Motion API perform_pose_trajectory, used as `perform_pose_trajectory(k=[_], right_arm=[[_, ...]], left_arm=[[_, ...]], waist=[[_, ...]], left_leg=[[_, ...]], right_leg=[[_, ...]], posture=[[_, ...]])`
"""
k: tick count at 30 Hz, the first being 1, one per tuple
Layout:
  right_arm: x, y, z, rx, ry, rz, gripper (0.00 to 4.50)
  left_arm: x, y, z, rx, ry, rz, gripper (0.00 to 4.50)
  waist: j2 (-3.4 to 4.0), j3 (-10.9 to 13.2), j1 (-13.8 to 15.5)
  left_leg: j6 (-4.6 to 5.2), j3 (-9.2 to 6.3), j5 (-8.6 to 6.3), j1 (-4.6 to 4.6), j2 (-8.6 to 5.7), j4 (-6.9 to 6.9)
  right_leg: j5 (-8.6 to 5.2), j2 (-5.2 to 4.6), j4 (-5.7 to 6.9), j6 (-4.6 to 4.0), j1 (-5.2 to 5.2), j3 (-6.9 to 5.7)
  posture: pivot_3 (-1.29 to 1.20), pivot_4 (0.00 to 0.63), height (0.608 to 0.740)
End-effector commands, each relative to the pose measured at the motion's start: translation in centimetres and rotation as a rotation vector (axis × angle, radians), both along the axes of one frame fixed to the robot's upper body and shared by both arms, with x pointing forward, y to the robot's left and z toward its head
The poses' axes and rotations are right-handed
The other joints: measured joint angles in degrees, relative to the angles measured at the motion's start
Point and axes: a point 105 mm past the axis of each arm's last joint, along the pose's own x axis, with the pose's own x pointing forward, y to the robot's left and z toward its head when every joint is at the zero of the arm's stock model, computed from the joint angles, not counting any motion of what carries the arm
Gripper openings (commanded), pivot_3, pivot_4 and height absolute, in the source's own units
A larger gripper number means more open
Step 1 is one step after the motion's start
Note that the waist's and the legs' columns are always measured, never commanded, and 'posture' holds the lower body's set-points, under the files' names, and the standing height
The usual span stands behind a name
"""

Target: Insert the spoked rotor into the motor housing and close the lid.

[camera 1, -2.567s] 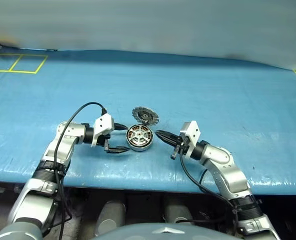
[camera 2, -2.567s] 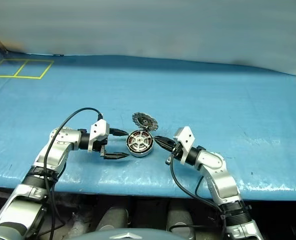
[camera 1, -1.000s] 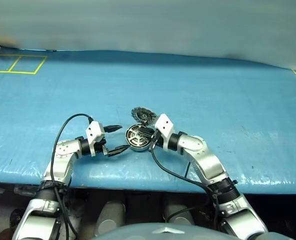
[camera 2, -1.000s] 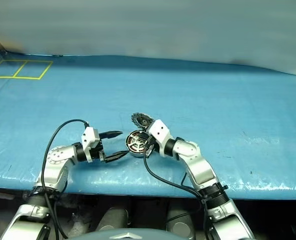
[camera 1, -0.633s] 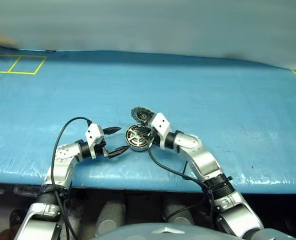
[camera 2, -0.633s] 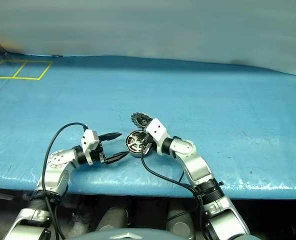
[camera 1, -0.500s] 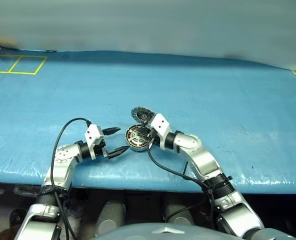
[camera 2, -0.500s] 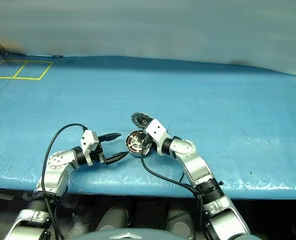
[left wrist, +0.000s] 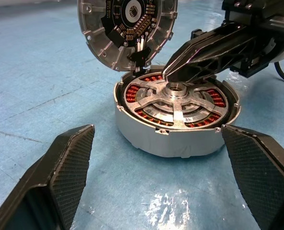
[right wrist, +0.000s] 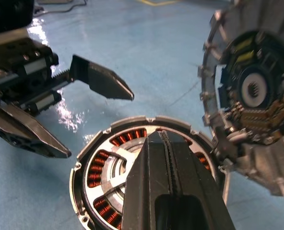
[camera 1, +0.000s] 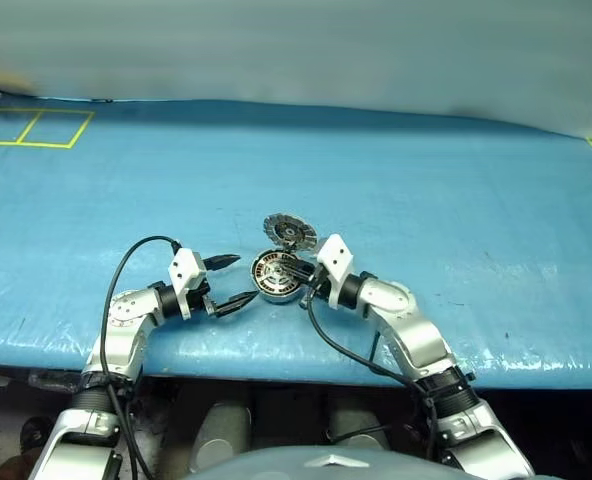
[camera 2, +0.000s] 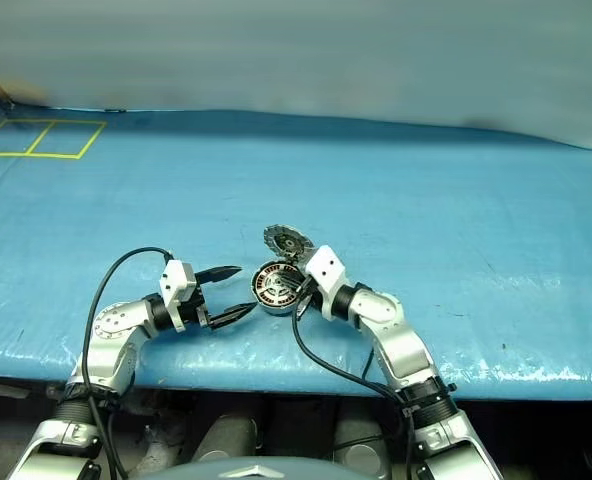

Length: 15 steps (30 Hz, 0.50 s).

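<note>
Rotor: silver-grey spoked metal rotor (left wrist: 173, 97) lies inside the housing, hub up, copper windings showing between its spokes.
Housing: shallow round silver motor housing (left wrist: 168, 136) rests on the blue sheeted table (camera 1: 456, 200), between the two pincers.
Lid: round grey lid (left wrist: 127, 28) with dark circuit face stands raised at the housing's far rim, apparently attached there; not yet closed.
Right pincer: right pincer (right wrist: 163, 143), black fingers shut together and empty, tips over the rotor hub; contact cannot be told.
Left pincer: left pincer (left wrist: 156, 177), spread wide and empty, just beside the housing.
Risk, seating: pressing off-centre could tilt the rotor, leaving it proud so the lid jams.
Risk, sliding: nothing clamps the housing; a sideways push may skid it.
Risk, lid: the raised lid could drop onto the right fingers.
</note>
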Motion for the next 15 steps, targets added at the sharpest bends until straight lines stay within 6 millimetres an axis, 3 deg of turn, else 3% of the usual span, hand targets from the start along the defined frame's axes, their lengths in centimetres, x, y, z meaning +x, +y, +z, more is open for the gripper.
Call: perform_pose_trajectory(k=[1, 5, 9, 12, 15], right_arm=[[-0.4, -1.5, 2.8, 0.047, -0.071, -0.008, 0.02], [-0.1, -4.5, 0.8, -0.091, -0.021, -0.084, 0.02], [0.2, -6.2, -1.3, -0.179, 0.063, -0.109, 0.02], [2.1, -7.2, -2.2, -0.229, 0.058, -0.220, 0.02], [5.1, -7.2, -1.1, -0.146, 0.007, -0.349, 0.02]], left_arm=[[0.3, 0.1, 1.3, -0.020, -0.048, 0.003, 4.50], [0.3, 0.2, 1.3, -0.022, -0.050, 0.010, 4.50], [0.3, 0.4, 1.3, -0.024, -0.054, 0.023, 4.50], [0.3, 0.6, 1.3, -0.025, -0.055, 0.032, 4.50], [0.3, 0.8, 1.3, -0.026, -0.058, 0.042, 4.50]], waist=[[0.00, 0.00, 0.04], [-0.01, 0.00, 0.15], [-0.02, 0.01, 0.07], [-0.02, 0.01, 0.02], [-0.03, 0.02, -0.19]], left_leg=[[0.00, 0.00, 0.00, 0.00, 0.00, -0.02], [0.00, 0.00, 0.00, 0.00, 0.00, -0.08], [0.00, 0.04, 0.00, -0.01, -0.01, -0.13], [0.00, 0.04, 0.00, 0.02, 0.02, -0.19], [0.00, 0.10, 0.01, 0.02, 0.02, -0.19]], right_leg=[[0.00, 0.00, -0.02, 0.00, 0.00, 0.00], [-0.01, -0.02, -0.15, -0.01, 0.05, -0.02], [-0.01, -0.05, -0.18, -0.01, 0.01, -0.01], [-0.02, -0.04, -0.17, -0.03, 0.01, -0.02], [0.00, -0.04, -0.15, -0.02, -0.02, 0.00]], posture=[[0.00, 0.150, 0.740], [0.00, 0.150, 0.740], [0.00, 0.150, 0.740], [0.00, 0.150, 0.740], [0.00, 0.150, 0.740]])
